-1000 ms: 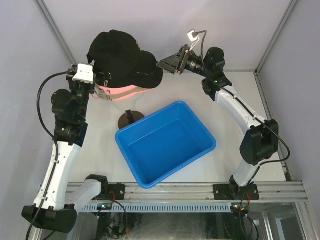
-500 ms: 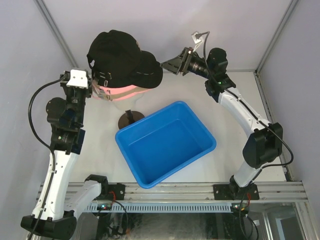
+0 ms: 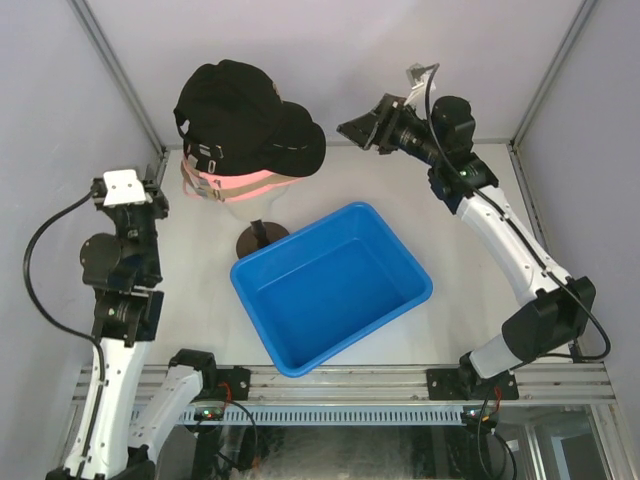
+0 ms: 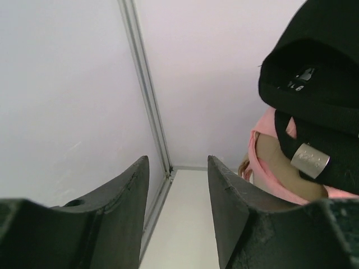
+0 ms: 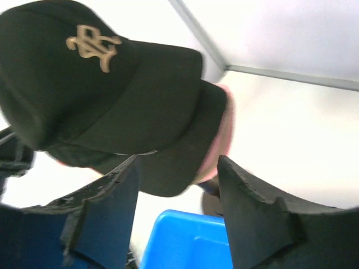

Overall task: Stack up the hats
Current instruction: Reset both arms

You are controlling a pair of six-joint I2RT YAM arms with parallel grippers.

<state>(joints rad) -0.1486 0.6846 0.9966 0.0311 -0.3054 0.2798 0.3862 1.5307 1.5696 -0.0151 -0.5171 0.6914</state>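
The hats (image 3: 245, 115) sit stacked on the mannequin head at the back left: a black cap on top, with pink (image 3: 250, 186) and tan edges showing beneath. My left gripper (image 3: 143, 192) stands open and empty, off to the left of the stack and apart from it. In the left wrist view, the left gripper (image 4: 178, 161) has the black cap (image 4: 320, 67) and the pink cap (image 4: 268, 165) at its right. My right gripper (image 3: 356, 129) is open and empty, right of the brims. The right gripper (image 5: 178, 162) faces the logo cap (image 5: 84, 73) and a lower black brim (image 5: 185, 151).
A blue plastic bin (image 3: 296, 236) lies at the table's middle, its corner also visible from the right wrist as the blue bin (image 5: 185, 241). The mannequin's brown base (image 3: 258, 238) stands just left of the bin. Frame posts and walls close in the left and back sides.
My left gripper has drawn back from the rear of the hat stack, down and to the left, its jaws a little wider. My right gripper has pulled away to the right of the brims.
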